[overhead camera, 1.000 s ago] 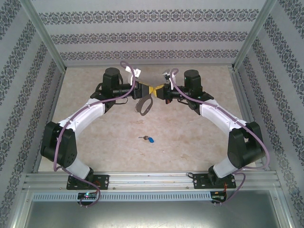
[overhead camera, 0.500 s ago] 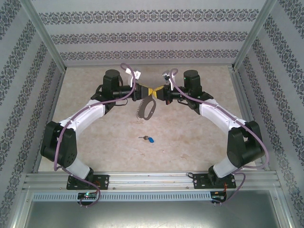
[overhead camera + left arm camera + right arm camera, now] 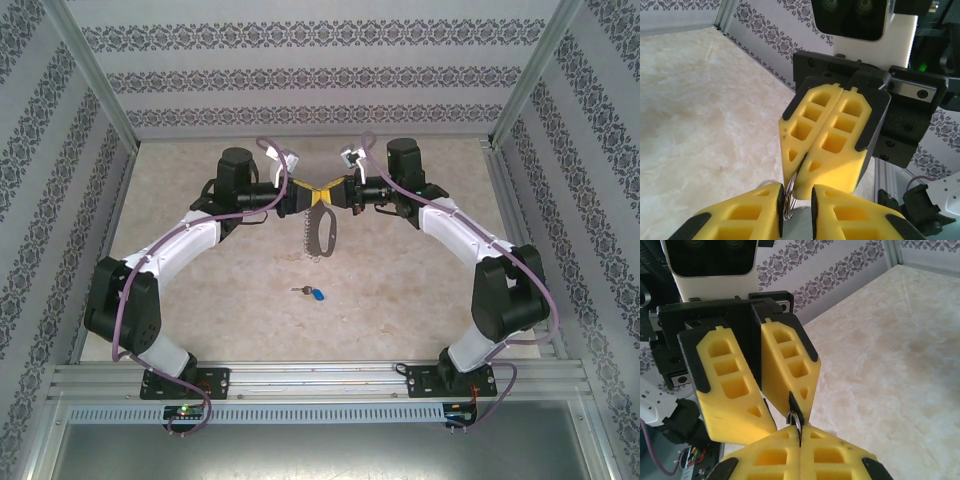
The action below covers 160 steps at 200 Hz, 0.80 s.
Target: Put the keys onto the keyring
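The keyring's grey loop (image 3: 323, 232) hangs straight down under the two grippers, which meet tip to tip above the table's far middle, and its fine chain (image 3: 305, 236) dangles beside it. My right gripper (image 3: 800, 432) is shut on the keyring's thin silver ring (image 3: 796, 419). My left gripper (image 3: 797, 200) is open by a narrow gap; the silver ring (image 3: 788, 200) lies against its left pad and the other pad stands clear. The keys (image 3: 313, 293), a tiny silver key with a blue tag, lie on the table nearer the bases.
Patterned walls and metal frame posts (image 3: 100, 90) enclose the beige marbled table (image 3: 200, 300). Both arms (image 3: 170, 250) arch inward from the near rail (image 3: 320, 380), leaving bare table around the keys.
The grey loop has swung from a tilt to hanging straight down. The right arm's wrist has turned a little. My left jaws have narrowed around the silver ring.
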Each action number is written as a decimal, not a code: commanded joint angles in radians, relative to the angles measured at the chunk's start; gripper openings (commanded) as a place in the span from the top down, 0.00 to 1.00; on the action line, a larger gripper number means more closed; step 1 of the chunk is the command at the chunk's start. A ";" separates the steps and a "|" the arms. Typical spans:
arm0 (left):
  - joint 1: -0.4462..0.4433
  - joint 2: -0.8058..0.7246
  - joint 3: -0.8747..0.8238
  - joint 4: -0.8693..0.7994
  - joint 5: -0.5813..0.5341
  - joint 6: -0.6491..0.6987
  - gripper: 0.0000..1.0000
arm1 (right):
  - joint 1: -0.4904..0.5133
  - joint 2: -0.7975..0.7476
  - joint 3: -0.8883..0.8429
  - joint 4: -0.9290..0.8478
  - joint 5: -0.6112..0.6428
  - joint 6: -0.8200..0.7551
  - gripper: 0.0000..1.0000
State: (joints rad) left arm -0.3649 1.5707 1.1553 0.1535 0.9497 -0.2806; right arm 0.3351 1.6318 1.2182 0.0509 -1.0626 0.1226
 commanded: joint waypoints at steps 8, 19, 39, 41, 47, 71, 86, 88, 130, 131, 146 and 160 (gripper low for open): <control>-0.016 -0.028 -0.010 -0.043 0.051 0.045 0.83 | -0.011 0.016 0.044 0.009 -0.034 -0.035 1.00; -0.017 -0.029 -0.012 -0.039 0.037 0.044 0.86 | -0.010 0.016 0.043 0.006 -0.031 -0.036 1.00; -0.017 -0.036 -0.020 -0.018 -0.004 0.038 0.95 | -0.012 0.012 0.041 0.000 -0.023 -0.038 1.00; -0.016 -0.036 -0.021 -0.015 -0.009 0.039 0.96 | -0.012 0.011 0.041 0.001 -0.023 -0.038 1.00; -0.016 -0.039 -0.025 -0.008 -0.024 0.038 0.99 | -0.015 0.007 0.038 0.008 -0.013 -0.030 0.90; -0.016 -0.060 -0.046 0.036 -0.077 0.041 1.00 | -0.050 -0.034 -0.020 0.129 0.026 0.067 0.65; -0.016 -0.073 -0.051 0.047 -0.100 0.056 1.00 | -0.071 -0.064 -0.060 0.196 0.061 0.119 0.58; -0.016 -0.076 -0.052 0.047 -0.103 0.058 1.00 | -0.075 -0.071 -0.070 0.206 0.069 0.127 0.58; -0.017 -0.099 -0.068 0.082 -0.148 0.123 1.00 | -0.077 -0.118 -0.160 0.279 0.167 0.173 0.56; -0.016 -0.100 -0.069 0.081 -0.149 0.126 1.00 | -0.076 -0.119 -0.163 0.281 0.172 0.173 0.56; -0.016 -0.100 -0.061 0.061 -0.158 0.171 1.00 | -0.066 -0.114 -0.190 0.305 0.196 0.180 0.56; -0.016 -0.095 -0.049 0.031 -0.163 0.213 1.00 | -0.057 -0.107 -0.214 0.350 0.204 0.197 0.56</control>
State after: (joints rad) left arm -0.3676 1.5017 1.0950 0.1680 0.8074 -0.1738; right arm 0.2600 1.5303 1.0519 0.2955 -0.9066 0.2787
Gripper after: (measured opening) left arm 0.048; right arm 0.436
